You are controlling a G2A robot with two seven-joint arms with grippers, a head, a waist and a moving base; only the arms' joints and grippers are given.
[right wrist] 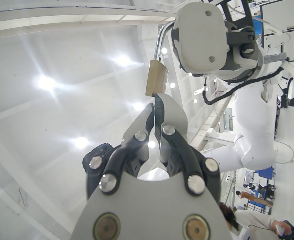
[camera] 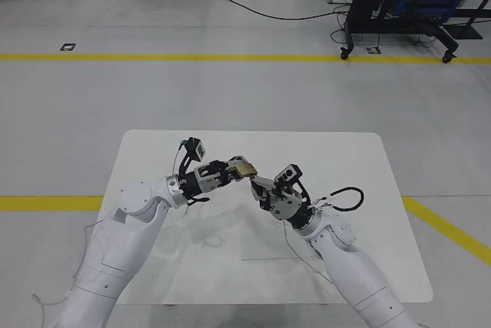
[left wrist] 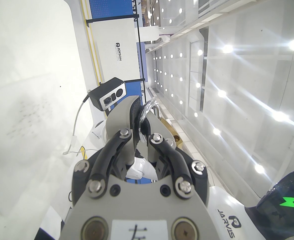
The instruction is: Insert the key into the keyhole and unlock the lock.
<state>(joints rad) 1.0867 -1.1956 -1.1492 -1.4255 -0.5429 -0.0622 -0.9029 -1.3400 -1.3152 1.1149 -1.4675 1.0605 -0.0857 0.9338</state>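
We saw the left pincer (left wrist: 143,116) pinching the brass lock (left wrist: 173,136) by its steel shackle (left wrist: 149,107), holding it in the air above the white bench (camera: 343,164). The right pincer (right wrist: 157,106) was pressed together, its tips touching the lock's bottom end. We could not tell what it pinched.

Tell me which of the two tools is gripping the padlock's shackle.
The left tool: its fingers clamp the silver shackle. The right tool instead meets the brass body from its opposite end, shut on something thin, apparently the key.
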